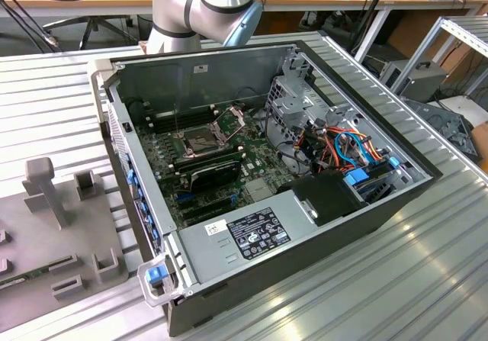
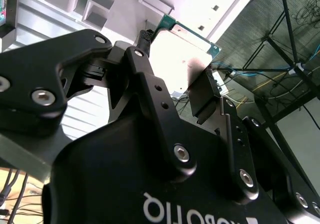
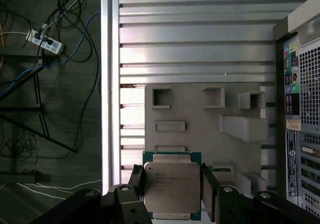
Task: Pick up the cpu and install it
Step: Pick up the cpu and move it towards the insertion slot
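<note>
I have the hand [image 3: 172, 194] clenched on the cpu [image 3: 172, 184], its fingers [image 3: 136, 183] pressed against two opposite edges and the silver face turned toward the first wrist view. The chip hangs over the grey fixture plate [image 3: 200, 114] on the ribbed table [image 3: 190, 33], beside the open computer case [image 3: 300, 83]. In the exterior view, the socket [image 1: 200, 139] on the green motherboard [image 1: 255, 169] seems to have its frame lifted, though I can't be sure from this angle.

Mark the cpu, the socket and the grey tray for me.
cpu [image 3: 172, 184], first wrist view, middle of its metal face.
socket [image 1: 196, 144], exterior view, its centre.
tray [image 3: 200, 134], first wrist view, bare flat part.
</note>
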Controlling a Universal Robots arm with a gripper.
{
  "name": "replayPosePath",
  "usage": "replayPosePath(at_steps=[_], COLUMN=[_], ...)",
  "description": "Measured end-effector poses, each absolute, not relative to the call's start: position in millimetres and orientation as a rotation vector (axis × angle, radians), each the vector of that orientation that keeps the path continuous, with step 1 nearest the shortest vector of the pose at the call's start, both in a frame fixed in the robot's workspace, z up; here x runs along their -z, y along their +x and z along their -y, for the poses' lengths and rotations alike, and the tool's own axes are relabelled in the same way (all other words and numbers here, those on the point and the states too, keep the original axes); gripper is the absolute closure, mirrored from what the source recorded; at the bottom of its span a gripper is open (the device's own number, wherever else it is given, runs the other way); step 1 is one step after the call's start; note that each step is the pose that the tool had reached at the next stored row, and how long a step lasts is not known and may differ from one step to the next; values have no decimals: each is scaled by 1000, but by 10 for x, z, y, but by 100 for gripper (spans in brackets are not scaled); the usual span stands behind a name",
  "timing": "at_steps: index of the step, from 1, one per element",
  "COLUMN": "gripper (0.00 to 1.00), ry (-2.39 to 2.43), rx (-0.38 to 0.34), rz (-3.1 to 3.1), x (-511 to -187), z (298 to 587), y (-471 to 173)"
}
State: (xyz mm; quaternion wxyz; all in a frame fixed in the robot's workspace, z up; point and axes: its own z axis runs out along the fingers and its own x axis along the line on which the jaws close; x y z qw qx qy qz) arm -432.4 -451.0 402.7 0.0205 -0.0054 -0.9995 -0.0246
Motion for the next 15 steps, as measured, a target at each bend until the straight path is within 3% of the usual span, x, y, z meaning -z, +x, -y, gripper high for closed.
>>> replayPosePath(at_steps=[15], gripper=[45], ry=[-17], rx=[76], rz=[3100], x=[-4152], z=[4510], y=[-4324])
